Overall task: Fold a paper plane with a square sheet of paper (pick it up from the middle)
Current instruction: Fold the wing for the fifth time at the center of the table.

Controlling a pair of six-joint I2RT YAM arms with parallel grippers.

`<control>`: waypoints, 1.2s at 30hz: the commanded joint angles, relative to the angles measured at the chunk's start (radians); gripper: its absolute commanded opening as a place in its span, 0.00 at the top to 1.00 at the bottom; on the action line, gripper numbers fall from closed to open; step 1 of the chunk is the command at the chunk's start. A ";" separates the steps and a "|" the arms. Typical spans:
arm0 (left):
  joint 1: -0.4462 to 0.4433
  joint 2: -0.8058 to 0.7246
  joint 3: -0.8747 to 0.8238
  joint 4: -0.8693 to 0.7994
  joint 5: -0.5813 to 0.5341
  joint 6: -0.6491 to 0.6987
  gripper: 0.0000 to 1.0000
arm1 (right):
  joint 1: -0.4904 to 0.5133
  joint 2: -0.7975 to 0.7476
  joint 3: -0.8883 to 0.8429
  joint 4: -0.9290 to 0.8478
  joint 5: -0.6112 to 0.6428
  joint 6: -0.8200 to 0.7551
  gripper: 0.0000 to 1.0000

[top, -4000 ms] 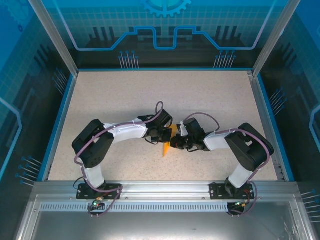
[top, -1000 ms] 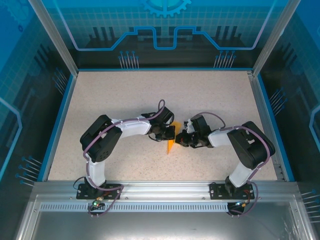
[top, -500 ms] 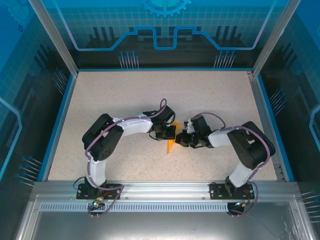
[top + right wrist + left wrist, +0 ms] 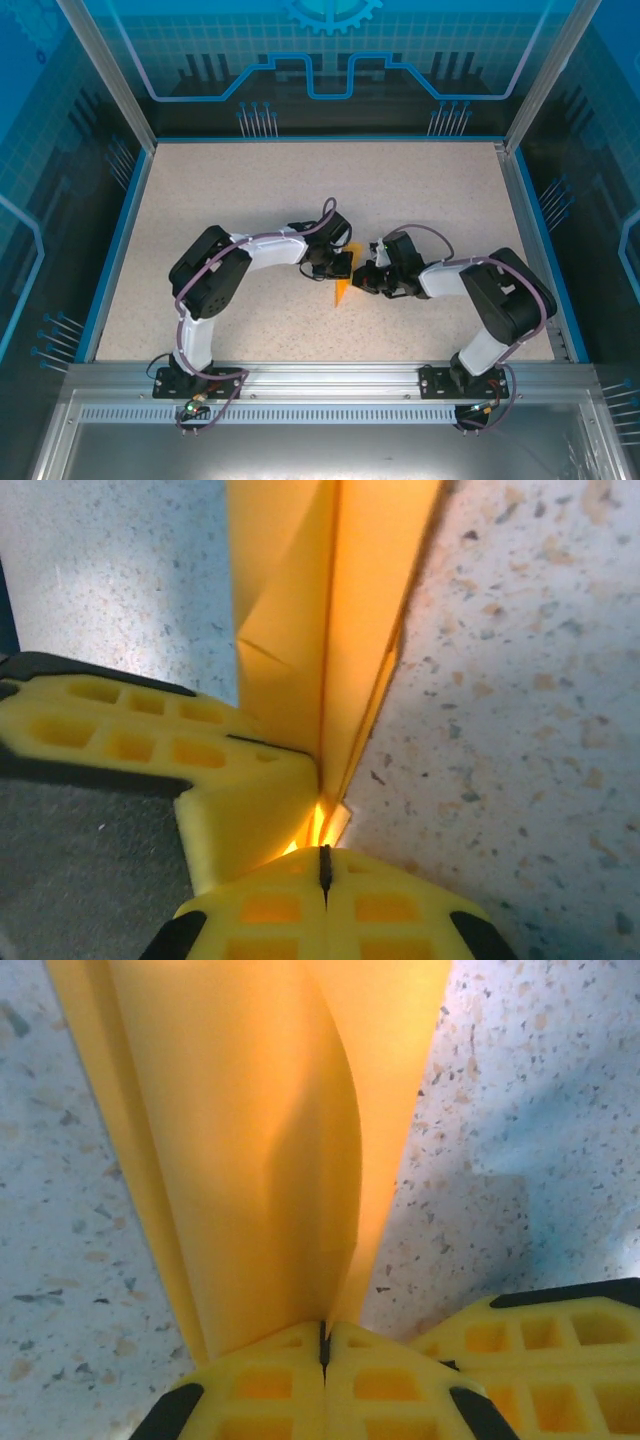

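The square sheet of paper [image 4: 341, 291] is orange and folded into a narrow pointed shape, its tip toward the near edge of the table. It is held between both grippers at mid-table. In the left wrist view the paper [image 4: 260, 1140] rises in creased layers from my left gripper [image 4: 323, 1345], whose jaws are shut on its lower edge. The right wrist view shows the paper [image 4: 345, 610] with a centre fold running into my right gripper [image 4: 324, 868], jaws shut at its corner. The two grippers [image 4: 340, 265] [image 4: 366, 279] sit almost touching.
The speckled beige table [image 4: 250, 190] is bounded by a blue rim [image 4: 118, 240] and glass walls. Both arms bend inward from their bases at the near edge. One yellow finger [image 4: 200, 765] of the left gripper crowds the right wrist view.
Over four seconds both grippers and the paper shifted slightly right and away from the bases. In the last second the left elbow crept right; the paper barely moved.
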State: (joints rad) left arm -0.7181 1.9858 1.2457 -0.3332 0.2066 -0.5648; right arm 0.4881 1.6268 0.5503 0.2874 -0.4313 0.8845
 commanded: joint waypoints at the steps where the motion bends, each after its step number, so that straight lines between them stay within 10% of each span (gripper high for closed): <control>1: -0.007 0.064 -0.008 -0.004 -0.029 0.026 0.97 | 0.010 -0.056 -0.003 0.034 -0.020 -0.042 1.00; 18: 0.004 0.007 -0.052 0.060 0.037 0.006 0.59 | 0.026 -0.068 -0.009 0.070 -0.039 -0.032 1.00; 36: 0.015 -0.016 -0.113 0.139 0.103 0.050 0.77 | -0.164 -0.172 0.062 -0.130 -0.085 -0.129 1.00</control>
State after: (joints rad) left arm -0.6918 1.9530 1.1561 -0.1799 0.2718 -0.5407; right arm 0.3370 1.4540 0.5591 0.2165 -0.4706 0.7982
